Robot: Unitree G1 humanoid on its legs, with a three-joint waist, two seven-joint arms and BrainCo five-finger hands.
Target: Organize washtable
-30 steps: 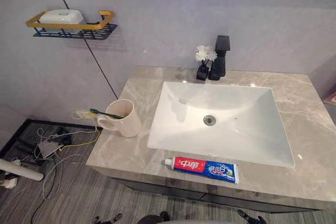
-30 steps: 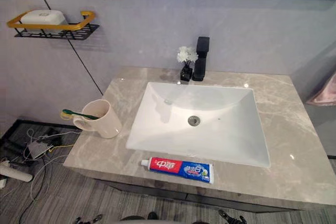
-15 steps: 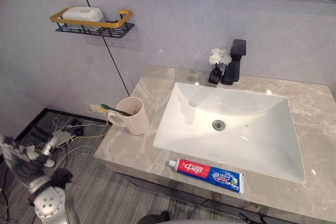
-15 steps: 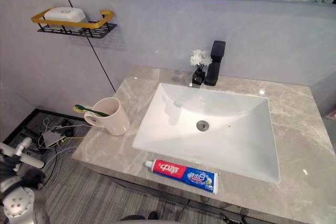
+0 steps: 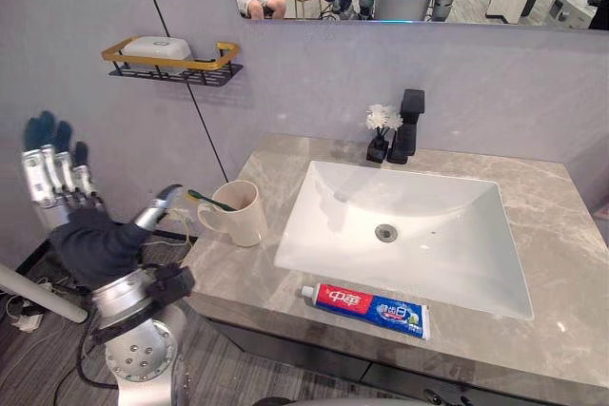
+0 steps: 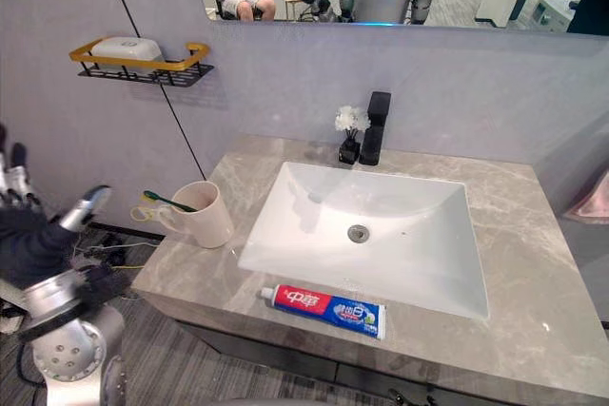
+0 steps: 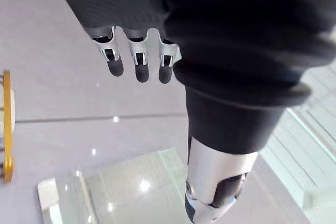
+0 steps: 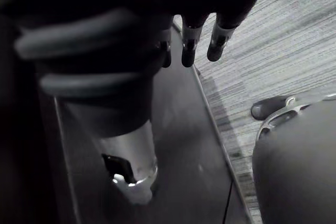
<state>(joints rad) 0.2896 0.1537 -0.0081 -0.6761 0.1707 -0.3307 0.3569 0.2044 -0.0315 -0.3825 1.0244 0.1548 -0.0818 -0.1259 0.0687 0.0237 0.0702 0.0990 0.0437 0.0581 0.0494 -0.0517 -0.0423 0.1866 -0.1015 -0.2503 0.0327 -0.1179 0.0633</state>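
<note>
- Left hand (image 5: 81,225): lower left of the head views; we see its fingers straight and spread, raised, with nothing in them.
- Right hand (image 8: 191,45): in its wrist view we find the fingers relaxed and empty.
- Grey marble washtable (image 5: 561,235): centre, around a white rectangular sink (image 5: 447,235).
- Cream ceramic mug (image 5: 243,221): left end of the top, green toothbrush (image 5: 211,201) in it.
- Red-and-blue toothpaste tube (image 5: 366,304): flat at the front edge.
- Black faucet (image 5: 409,125), just beside a small black vase of white flowers (image 5: 381,130): behind the sink.

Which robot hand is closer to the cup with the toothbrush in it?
Left. The left hand is up beside the counter, just left of the cup; the right hand hangs low near the floor, away from it.
</note>
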